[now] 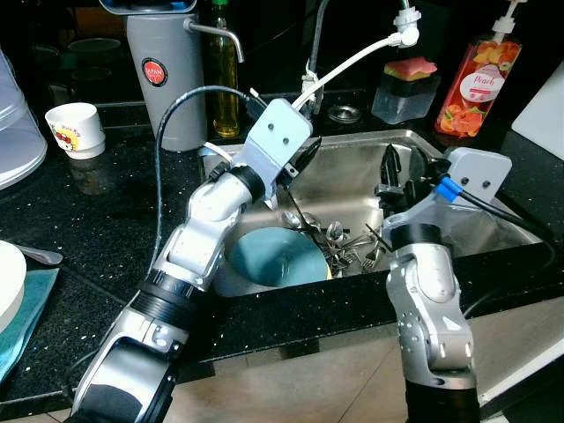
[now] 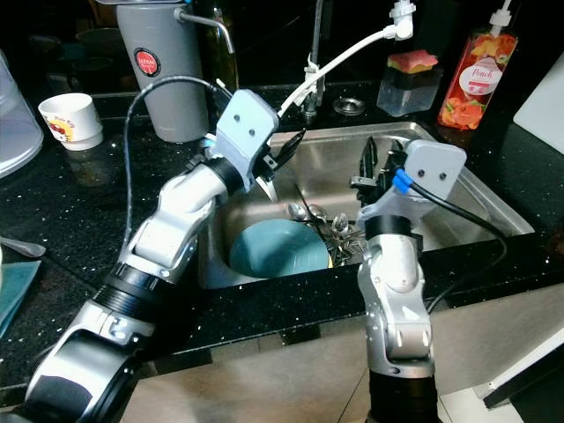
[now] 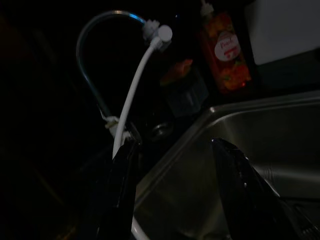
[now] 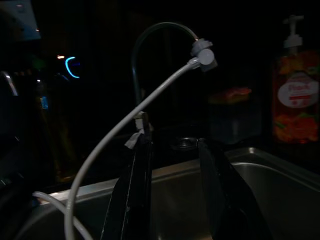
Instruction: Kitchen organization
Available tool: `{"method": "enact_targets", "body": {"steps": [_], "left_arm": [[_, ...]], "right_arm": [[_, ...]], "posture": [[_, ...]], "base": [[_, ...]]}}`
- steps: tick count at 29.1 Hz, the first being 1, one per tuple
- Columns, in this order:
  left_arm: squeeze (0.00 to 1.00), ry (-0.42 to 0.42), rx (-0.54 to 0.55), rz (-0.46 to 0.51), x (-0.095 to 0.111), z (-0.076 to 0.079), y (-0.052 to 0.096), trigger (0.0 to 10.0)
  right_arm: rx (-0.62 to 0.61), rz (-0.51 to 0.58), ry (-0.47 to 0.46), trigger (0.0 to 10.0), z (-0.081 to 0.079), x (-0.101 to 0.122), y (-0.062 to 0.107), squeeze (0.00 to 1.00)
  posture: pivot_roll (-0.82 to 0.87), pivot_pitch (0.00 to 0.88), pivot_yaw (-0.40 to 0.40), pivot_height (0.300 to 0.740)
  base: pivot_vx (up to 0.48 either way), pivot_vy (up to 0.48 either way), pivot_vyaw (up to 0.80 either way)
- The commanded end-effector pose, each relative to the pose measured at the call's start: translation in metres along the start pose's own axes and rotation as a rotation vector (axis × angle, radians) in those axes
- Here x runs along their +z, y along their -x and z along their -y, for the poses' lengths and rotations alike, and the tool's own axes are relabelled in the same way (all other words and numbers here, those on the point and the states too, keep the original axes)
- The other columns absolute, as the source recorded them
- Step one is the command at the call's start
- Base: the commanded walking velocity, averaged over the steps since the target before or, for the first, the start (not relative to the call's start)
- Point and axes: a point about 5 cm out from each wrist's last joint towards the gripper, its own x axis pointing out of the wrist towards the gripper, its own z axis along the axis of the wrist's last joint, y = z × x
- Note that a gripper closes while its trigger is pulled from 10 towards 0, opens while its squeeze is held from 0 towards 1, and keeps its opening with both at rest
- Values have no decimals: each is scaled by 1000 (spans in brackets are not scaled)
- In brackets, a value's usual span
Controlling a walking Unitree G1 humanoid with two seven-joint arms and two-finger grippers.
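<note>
1. Black speckled countertop [image 1: 106, 220] is stretching around a steel sink [image 1: 493, 220], with a dark wall lying behind it.
2. Both silver arms are reaching over the sink's front edge into the basin.
3. A grey water jug [image 1: 167, 79] is standing on the counter behind the sink's left corner, with a bottle of yellow oil [image 1: 225, 79] just beside it.
4. A teal plate [image 1: 278, 256] is lying in the basin near its front left corner.
5. A white hose [image 1: 352, 63] is running from the tap down towards the sink's left rim.
6. An orange soap dispenser [image 1: 476, 79] is standing behind the sink's right corner, near a sponge [image 1: 410, 68] sitting in a clear holder.
7. The left gripper [image 3: 175, 165] is hovering over the basin's back left corner, its fingers spread apart and gripping nothing.
8. The right gripper [image 4: 172, 165] is hanging above the basin's middle, its fingers likewise parted and empty.
9. A white cup [image 1: 75, 128] is resting on the counter, well left of the jug.
10. Forks and spoons [image 1: 339, 242] are lying heaped on the basin floor, touching the plate's right edge.
</note>
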Motion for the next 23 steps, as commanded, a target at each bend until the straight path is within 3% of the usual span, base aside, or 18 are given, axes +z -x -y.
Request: {"method": "enact_targets", "body": {"steps": [1, 18, 23], "left_arm": [[0, 17, 5, 5, -2, 4, 0, 10000], [0, 130, 64, -4, -8, 5, -1, 10000], [0, 144, 87, 32, 2, -4, -3, 10000]], "right_arm": [[2, 11, -1, 10000, -3, 1, -3, 0], [-8, -6, -24, 10000, -2, -2, -5, 0], [10, -27, -41, 10000, -3, -4, -7, 0]], "posture": [[175, 0, -7, 740], [123, 0, -4, 740], [144, 0, -33, 740]], "base": [[0, 0, 0], [0, 0, 0], [0, 0, 0]]}}
